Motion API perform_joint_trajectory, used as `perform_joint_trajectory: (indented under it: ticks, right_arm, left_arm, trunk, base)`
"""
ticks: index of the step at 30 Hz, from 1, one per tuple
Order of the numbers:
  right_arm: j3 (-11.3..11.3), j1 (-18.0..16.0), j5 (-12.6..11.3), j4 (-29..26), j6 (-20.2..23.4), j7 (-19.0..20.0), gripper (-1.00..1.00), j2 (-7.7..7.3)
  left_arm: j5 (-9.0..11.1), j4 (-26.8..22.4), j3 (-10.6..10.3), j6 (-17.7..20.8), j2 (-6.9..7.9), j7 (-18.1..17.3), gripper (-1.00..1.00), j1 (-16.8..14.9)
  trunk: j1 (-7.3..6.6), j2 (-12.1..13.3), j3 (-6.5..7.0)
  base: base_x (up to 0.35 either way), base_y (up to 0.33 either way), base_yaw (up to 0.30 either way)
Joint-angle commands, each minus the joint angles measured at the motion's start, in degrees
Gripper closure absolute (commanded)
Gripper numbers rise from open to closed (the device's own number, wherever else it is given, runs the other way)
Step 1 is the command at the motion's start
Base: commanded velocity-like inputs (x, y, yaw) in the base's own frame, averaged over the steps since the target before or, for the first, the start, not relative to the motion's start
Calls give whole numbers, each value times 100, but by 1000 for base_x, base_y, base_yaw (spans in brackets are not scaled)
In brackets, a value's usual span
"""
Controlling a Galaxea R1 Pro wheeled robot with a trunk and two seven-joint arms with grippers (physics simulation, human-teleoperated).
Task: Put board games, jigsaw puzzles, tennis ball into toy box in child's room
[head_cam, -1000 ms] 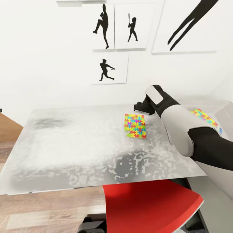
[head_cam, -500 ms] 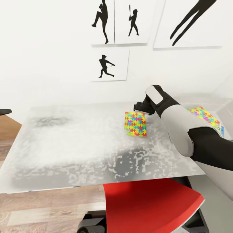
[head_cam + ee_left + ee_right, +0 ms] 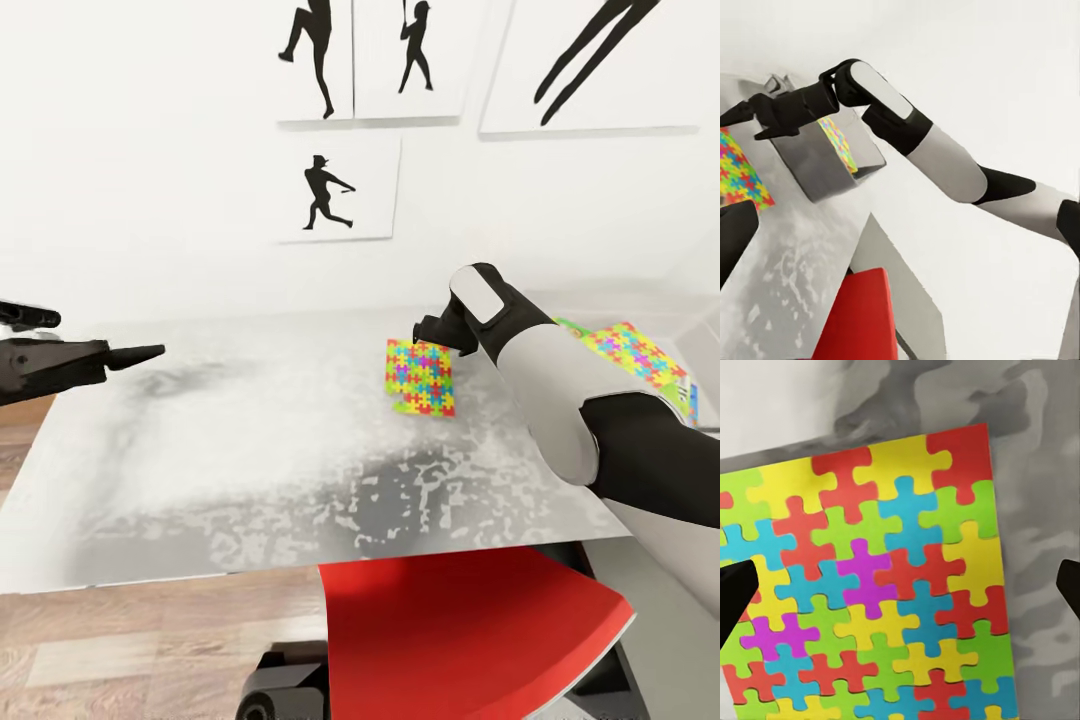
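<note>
Jigsaw puzzle (image 3: 421,377) is seen flat on the mottled grey surface (image 3: 250,450), near its far edge. Right jaws (image 3: 432,330) are held just above the puzzle's far edge, spread wide, fingertips either side of one edge of the puzzle in the right wrist view. A second jigsaw puzzle (image 3: 632,353) lies in the toy box (image 3: 825,161) at the right. Left jaws (image 3: 135,353): open and empty.
</note>
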Motion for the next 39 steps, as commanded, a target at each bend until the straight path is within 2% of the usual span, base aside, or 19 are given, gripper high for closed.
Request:
perform_joint_trajectory:
  ticks: [1,3,6,10,23,31,39]
  right_arm:
    - [41,-4,-63,-4,14,-45,-100,-3]
    - [41,-4,-64,-4,14,-45,-100,-3]
    - [41,-4,-64,-4,14,-45,-100,-3]
    - [41,-4,-64,-4,11,-44,-100,-3]
    - [41,-4,-64,-42,6,-42,-100,-3]
    - [47,7,-66,-247,15,-37,-100,-11]
    - [54,13,-65,-500,31,123,-100,-12]
  left_arm:
    - [38,6,-12,41,-123,204,-100,-40]
    - [55,27,-16,41,-367,593,-100,-143]
    - [67,46,-23,41,-510,835,-100,-259]
    - [68,61,-25,41,-603,984,-100,-351]
    - [96,65,-33,41,-601,1022,-100,-398]
    - [371,65,-18,41,-529,1010,-100,-392]
    - [415,65,-11,41,-482,1009,-100,-391]
  trunk:
    - [2,-11,-17]
    - [2,-11,-36]
    - [2,-11,-65]
    - [2,-11,-102]
    - [2,-11,-225]
    - [2,-11,-268]
    - [2,-11,-271]
  base:
    - [0,0,0]
    - [0,0,0]
    - [0,0,0]
    - [0,0,0]
    - [0,0,0]
    - [0,0,0]
    - [0,0,0]
